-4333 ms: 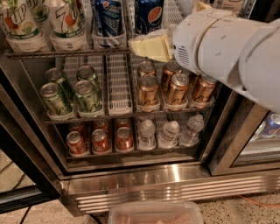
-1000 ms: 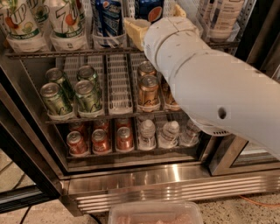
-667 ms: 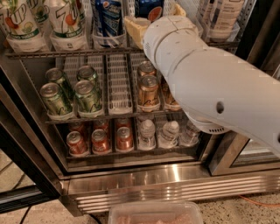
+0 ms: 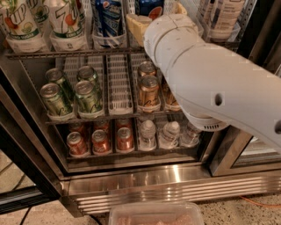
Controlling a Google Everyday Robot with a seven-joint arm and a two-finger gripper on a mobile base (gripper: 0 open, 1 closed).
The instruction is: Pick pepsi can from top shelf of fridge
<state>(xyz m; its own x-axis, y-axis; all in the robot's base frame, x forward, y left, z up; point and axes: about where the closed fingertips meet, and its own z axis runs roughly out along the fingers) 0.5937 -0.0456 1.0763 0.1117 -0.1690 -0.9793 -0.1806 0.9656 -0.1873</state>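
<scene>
Arm has pushed in over the last few seconds; gripper [image 4: 157, 14] now sits at the pepsi can [image 4: 148, 6] on the top shelf [image 4: 26, 53] of the fridge [image 4: 153, 184], barely shifting in the last second. Can stands upright in its lane, right of the streaked blue can [image 4: 107, 19], partly hidden by the wrist. Gripper is spread, not clamped on it. Likely reach done, lift-out still ahead

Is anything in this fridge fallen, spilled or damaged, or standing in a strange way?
Nothing stands out. The cans and bottles that show stand in rows, with no spill. The pincer is at the top shelf, by the pepsi can.
</scene>
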